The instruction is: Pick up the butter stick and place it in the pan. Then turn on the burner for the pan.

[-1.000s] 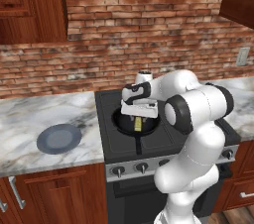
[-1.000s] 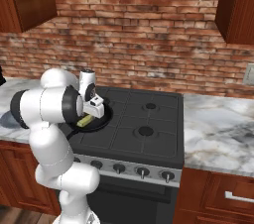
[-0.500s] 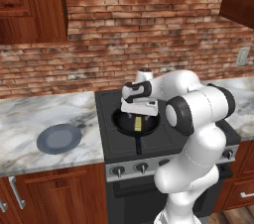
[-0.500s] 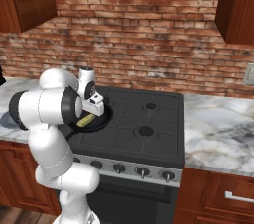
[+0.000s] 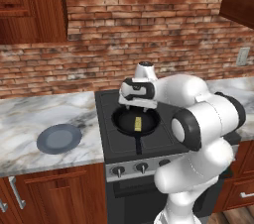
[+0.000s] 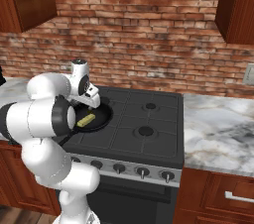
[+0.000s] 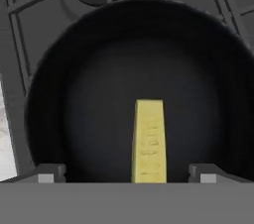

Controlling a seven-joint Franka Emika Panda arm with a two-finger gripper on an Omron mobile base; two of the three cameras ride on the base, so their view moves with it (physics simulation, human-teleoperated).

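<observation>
Butter stick [image 7: 148,141] lies flat on the floor of the pan [image 7: 89,94], w/ nothing gripping it; gripper [image 7: 126,172] hangs right above, fingers [image 7: 49,172] spread wide, one tip each side of the bar, not touching. Pan sits on front-left burner of the stove [image 5: 163,141], handle pointing toward the front knobs [image 5: 130,169]. Grey-blue plate [image 5: 58,138] rests on the marble counter [image 5: 30,119] left of the stove, well apart.

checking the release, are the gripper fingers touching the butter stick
Apart. In the hand view the fingertips stand wide on either side of the butter stick, dark pan floor showing between.
</observation>
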